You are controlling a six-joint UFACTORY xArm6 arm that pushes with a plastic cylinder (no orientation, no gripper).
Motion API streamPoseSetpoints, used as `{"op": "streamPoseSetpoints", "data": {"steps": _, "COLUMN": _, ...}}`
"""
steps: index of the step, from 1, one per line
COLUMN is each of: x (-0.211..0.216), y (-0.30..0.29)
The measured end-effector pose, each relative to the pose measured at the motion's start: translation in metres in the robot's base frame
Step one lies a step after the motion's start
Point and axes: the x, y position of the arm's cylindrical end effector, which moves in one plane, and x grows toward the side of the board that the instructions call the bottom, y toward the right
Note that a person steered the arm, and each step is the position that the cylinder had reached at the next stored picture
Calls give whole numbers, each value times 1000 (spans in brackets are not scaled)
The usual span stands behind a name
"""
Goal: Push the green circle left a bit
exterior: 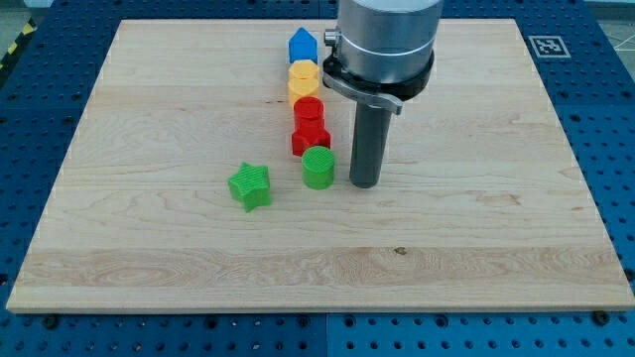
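Note:
The green circle (318,168) is a short green cylinder near the middle of the wooden board (149,119). My tip (364,183) rests on the board just to the view's right of it, a small gap apart. A green star (250,185) lies to the view's left of the circle and slightly lower. A red star-like block (310,139) touches the circle's upper edge.
A column of blocks runs up from the green circle: the red star-like block, a red round block (309,111), a yellow hexagon-like block (304,79) and a blue house-shaped block (303,46). The arm's grey body (385,40) hangs over the board's upper middle.

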Motion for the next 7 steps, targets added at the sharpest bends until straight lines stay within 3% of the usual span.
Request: {"op": "streamPoseSetpoints", "data": {"steps": 7, "x": -2, "y": -10}}
